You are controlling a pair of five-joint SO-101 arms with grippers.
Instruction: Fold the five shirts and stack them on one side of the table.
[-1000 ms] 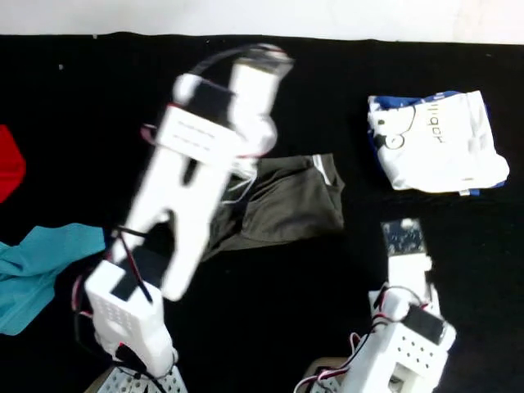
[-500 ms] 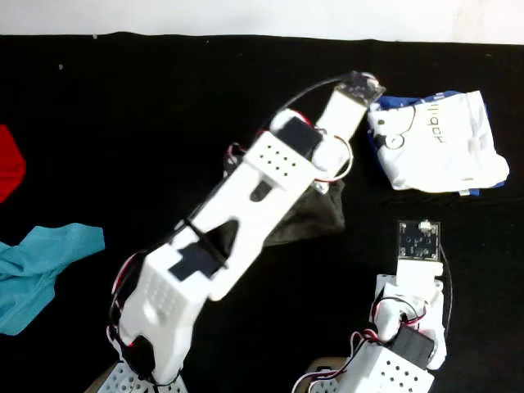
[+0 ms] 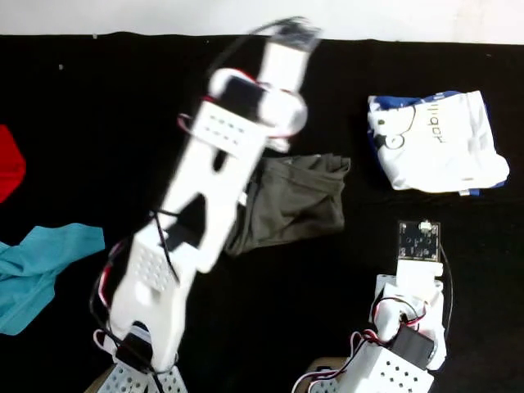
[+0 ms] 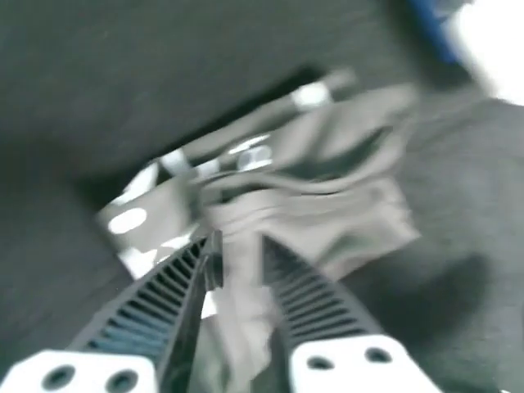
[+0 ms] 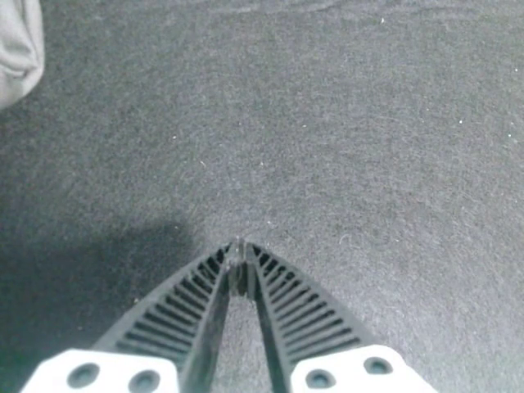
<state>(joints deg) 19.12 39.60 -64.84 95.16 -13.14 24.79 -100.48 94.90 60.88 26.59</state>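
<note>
Lying crumpled near the middle of the high view, the grey shirt [image 3: 299,201] rests on the black bench [image 3: 98,90], its left edge hidden under the left arm [image 3: 205,205]. In the left wrist view the grey shirt [image 4: 344,180] is bunched in folds with pale trim showing. A strip of its cloth shows below between the left jaws, which are drawn in to a narrow gap and hold nothing. The left arm stretches from the lower left of the high view to the upper middle, crossing over the shirt's left part.

The white shirt [image 3: 438,139], with blue trim, lies folded in the upper right of the high view, just beside the grey one but apart from it. A corner of it [image 4: 495,37] shows at the upper right of the left wrist view.

The teal shirt [image 3: 37,266] lies loose at the left edge of the high view. The red shirt [image 3: 8,164] peeks in above it at the same edge. Both are well apart from the grey shirt.

The right arm [image 3: 409,327] sits in the lower right of the high view, below the white shirt. Its right jaws are closed tip to tip with nothing between them, over bare bench [image 5: 368,123]. A pale fold of cloth [image 5: 16,41] shows at the upper left of the right wrist view; which shirt it is I cannot tell.
</note>
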